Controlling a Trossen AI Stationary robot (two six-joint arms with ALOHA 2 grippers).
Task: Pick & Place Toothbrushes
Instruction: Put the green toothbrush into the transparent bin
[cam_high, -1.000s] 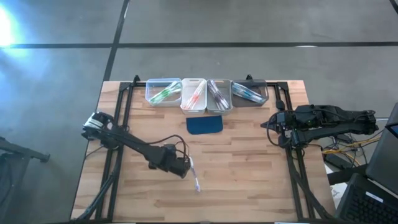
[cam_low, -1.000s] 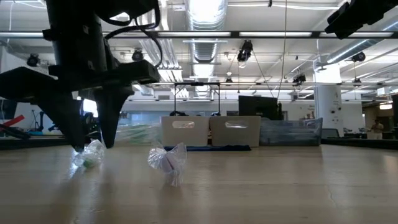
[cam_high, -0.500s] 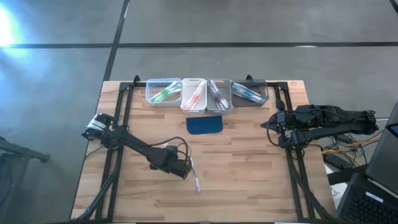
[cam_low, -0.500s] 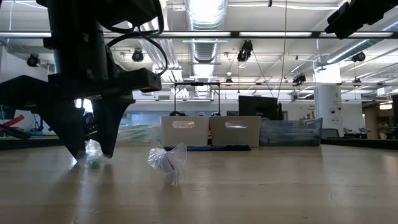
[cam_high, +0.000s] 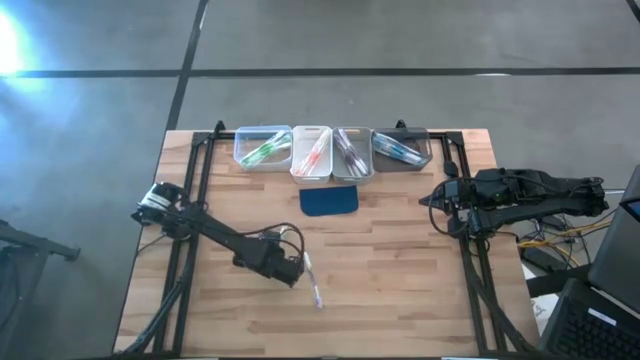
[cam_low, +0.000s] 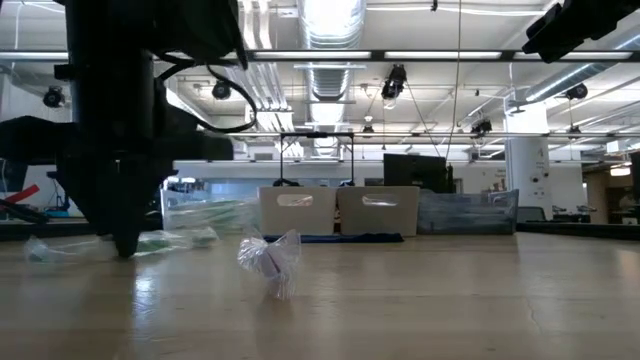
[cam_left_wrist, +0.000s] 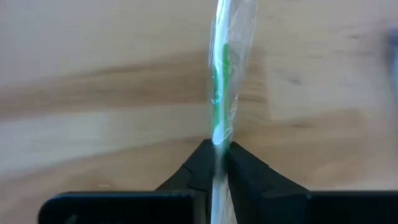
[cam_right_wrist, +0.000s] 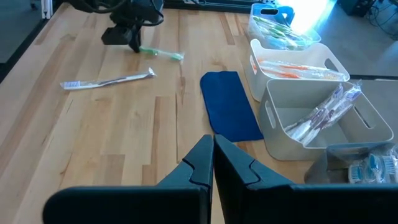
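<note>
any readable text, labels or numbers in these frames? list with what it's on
None readable.
Toothbrush wrappers: no print can be made out.
Bins: no labels visible.
Blue pad: plain.
Left gripper, closed on the green toothbrush: no markings visible.
Screens in the room behind the table: too small to read.

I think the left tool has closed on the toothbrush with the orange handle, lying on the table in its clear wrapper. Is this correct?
Not quite. The left tool has closed on a wrapped toothbrush lying on the table, but its handle is green, not orange. The left wrist view shows it.
</note>
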